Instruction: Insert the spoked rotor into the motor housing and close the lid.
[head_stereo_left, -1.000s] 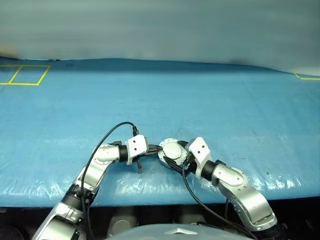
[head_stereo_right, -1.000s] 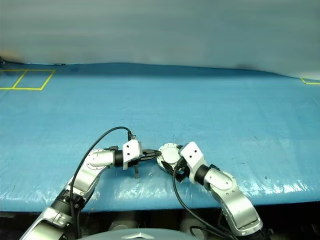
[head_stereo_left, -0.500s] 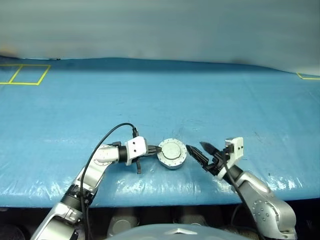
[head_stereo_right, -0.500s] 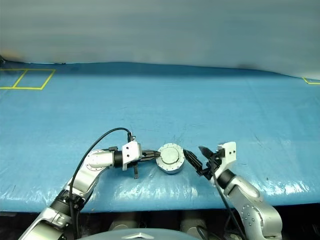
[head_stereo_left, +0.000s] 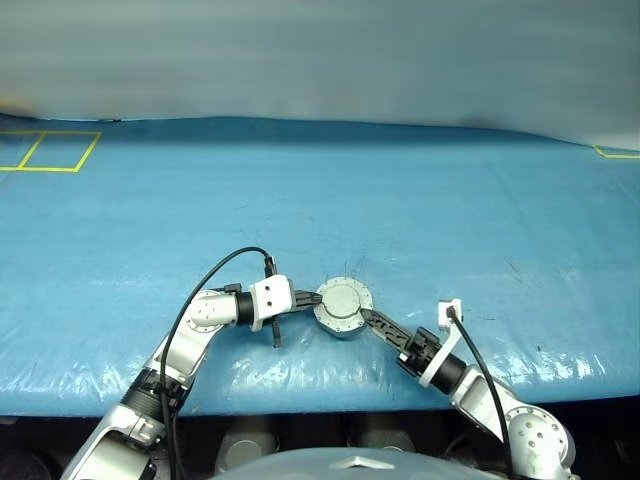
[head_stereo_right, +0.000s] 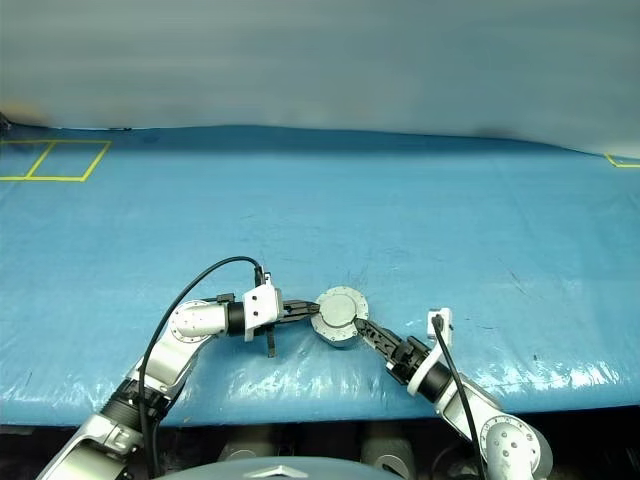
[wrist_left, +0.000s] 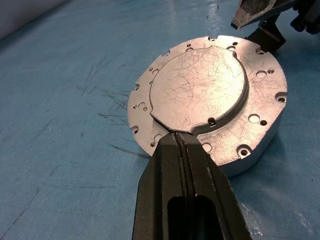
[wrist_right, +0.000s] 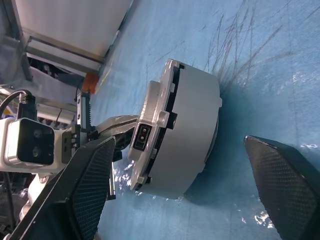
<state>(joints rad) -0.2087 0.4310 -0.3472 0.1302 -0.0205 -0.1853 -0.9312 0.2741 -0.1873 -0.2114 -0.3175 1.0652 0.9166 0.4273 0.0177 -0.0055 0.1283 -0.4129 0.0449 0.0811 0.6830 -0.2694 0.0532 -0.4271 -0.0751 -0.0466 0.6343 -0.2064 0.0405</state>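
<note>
Motor housing (head_stereo_left: 342, 309) is sitting on the blue table cover (head_stereo_left: 420, 210) near its front edge, lid (wrist_left: 200, 92) closed flat on top. You're seeing the right gripper (head_stereo_left: 372, 320) moved in toward the housing since a second ago, now lying low, jaws spread wide, empty. Left gripper (head_stereo_left: 311, 298) is staying put, fingers (wrist_left: 182, 185) pressed together at the housing's rim.
</note>
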